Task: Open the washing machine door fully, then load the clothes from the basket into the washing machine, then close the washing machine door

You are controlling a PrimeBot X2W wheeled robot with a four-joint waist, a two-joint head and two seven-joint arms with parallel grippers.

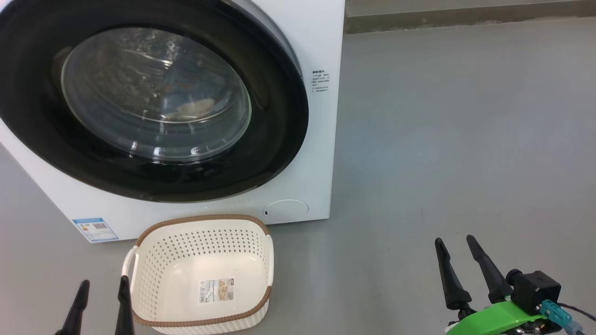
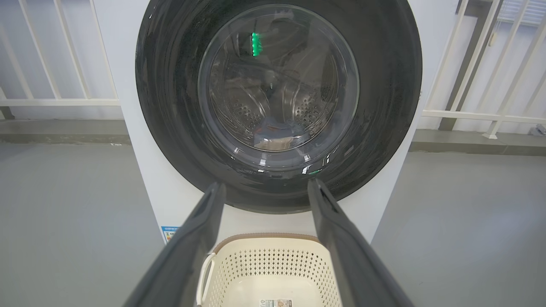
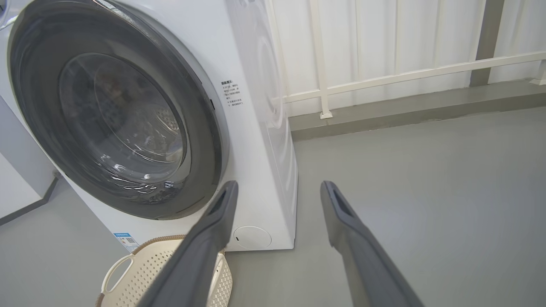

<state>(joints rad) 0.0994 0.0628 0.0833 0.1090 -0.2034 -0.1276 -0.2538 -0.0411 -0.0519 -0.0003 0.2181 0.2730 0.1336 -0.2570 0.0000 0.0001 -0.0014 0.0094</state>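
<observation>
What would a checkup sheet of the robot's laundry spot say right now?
Surface: grey floor, smooth.
Job's things: washing machine door shut on the washing machine; clothes seem to lie behind its glass; basket in front, holding just a sticker.
Clutter: nothing seen.
Grippers: left gripper open, beside the basket; right gripper open, over the floor.
Cables: dark cable at the right wrist.
Surroundings: white railing behind.

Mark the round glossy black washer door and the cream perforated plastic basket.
round glossy black washer door (image 1: 156, 93): head view, centre of its glass window.
cream perforated plastic basket (image 1: 205, 242): head view, perforated back wall.
</observation>
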